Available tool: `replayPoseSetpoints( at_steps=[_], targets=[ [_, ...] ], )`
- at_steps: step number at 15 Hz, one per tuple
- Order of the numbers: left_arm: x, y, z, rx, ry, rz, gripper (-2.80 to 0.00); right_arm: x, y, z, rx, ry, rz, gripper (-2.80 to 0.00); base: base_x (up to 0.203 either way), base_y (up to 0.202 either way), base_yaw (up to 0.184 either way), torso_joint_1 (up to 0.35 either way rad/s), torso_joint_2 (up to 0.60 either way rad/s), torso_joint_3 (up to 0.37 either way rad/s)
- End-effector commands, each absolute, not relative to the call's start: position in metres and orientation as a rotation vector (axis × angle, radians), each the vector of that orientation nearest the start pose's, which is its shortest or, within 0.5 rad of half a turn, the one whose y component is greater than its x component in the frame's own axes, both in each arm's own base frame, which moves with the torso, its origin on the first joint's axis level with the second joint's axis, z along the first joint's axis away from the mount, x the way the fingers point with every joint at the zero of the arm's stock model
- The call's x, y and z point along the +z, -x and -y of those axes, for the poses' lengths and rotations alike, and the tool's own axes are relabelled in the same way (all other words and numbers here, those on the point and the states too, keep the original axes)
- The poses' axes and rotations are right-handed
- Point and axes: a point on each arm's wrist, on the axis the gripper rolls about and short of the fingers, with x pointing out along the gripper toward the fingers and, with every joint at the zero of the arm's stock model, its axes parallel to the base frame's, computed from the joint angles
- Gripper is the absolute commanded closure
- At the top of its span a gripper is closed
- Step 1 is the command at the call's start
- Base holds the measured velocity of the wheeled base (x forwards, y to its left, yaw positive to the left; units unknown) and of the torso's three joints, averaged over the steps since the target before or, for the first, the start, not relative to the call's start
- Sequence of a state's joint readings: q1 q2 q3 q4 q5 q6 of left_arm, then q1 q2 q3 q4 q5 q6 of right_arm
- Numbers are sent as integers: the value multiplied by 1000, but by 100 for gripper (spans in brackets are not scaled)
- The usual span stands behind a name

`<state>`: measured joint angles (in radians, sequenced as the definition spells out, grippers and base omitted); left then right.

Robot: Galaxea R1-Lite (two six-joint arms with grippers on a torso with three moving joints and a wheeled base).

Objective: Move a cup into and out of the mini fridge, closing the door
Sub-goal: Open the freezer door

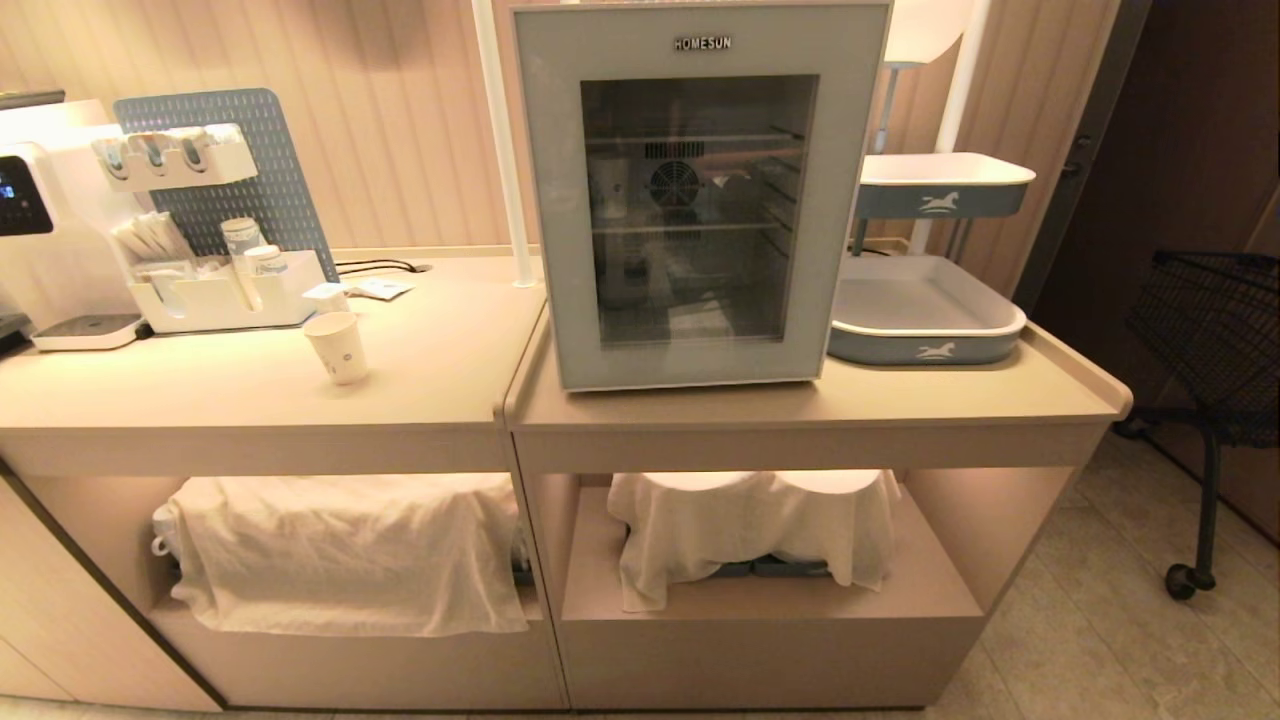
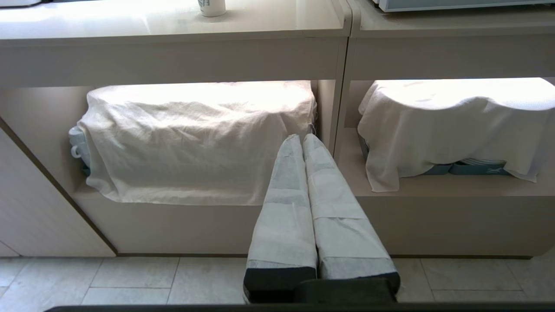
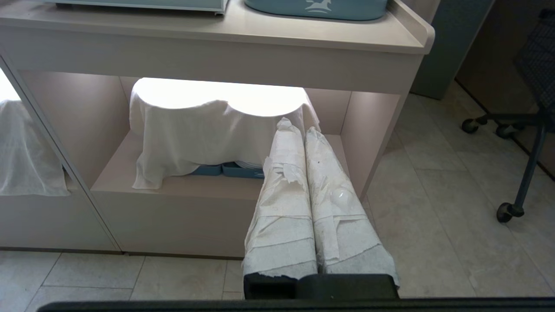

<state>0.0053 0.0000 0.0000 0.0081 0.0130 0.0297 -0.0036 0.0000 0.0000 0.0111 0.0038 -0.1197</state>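
Beige laminate forms two counters (image 1: 250, 400) set side by side, a narrow seam between them. One mini fridge (image 1: 700, 195) stands on the right-hand counter, its front close to the counter's front edge; its door (image 1: 560, 200), grey-framed with dark glass, is closed flush. One cup (image 1: 337, 347) stands upright on the left-hand counter, near the front edge, with bare surface on all sides and well apart from the fridge. Behind the cup sits one white organiser (image 1: 215, 295) holding stacked cups and sachets, beside one coffee machine (image 1: 40, 220). Two blue-and-white trays (image 1: 925, 320) occupy the counter's far right, one raised above the other. Two open bays below each hold one white cloth (image 1: 345, 550) draped over crockery. One black wire cart (image 1: 1215, 350) stands on the tiled floor to the right.

Left gripper (image 2: 302, 138) hangs low before the left bay, wrapped fingers pressed together, holding nothing. Right gripper (image 3: 295, 125) hangs likewise before the right bay, fingers together and empty.
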Motion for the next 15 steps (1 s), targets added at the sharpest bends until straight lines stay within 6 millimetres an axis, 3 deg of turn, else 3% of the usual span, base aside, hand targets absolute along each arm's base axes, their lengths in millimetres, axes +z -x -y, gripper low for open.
replayPoseSetpoints(
  at_steps=[1,7,9,12,15],
  targets=[
    [74,23,0,18,-38,-11,0,69,21,0,2,121,-29,0,0,0,0,0,0,0],
    [80,24,0,4,-45,17,0,69,21,0,2,118,-29,0,0,0,0,0,0,0],
    [109,36,1,-50,-44,74,0,69,21,0,3,118,-29,0,0,0,0,0,0,0],
    [154,58,4,-152,-28,28,0,69,21,0,3,118,-29,0,0,0,0,0,0,0],
    [213,43,4,-190,32,-84,0,69,21,0,3,118,-29,0,0,0,0,0,0,0]
  ],
)
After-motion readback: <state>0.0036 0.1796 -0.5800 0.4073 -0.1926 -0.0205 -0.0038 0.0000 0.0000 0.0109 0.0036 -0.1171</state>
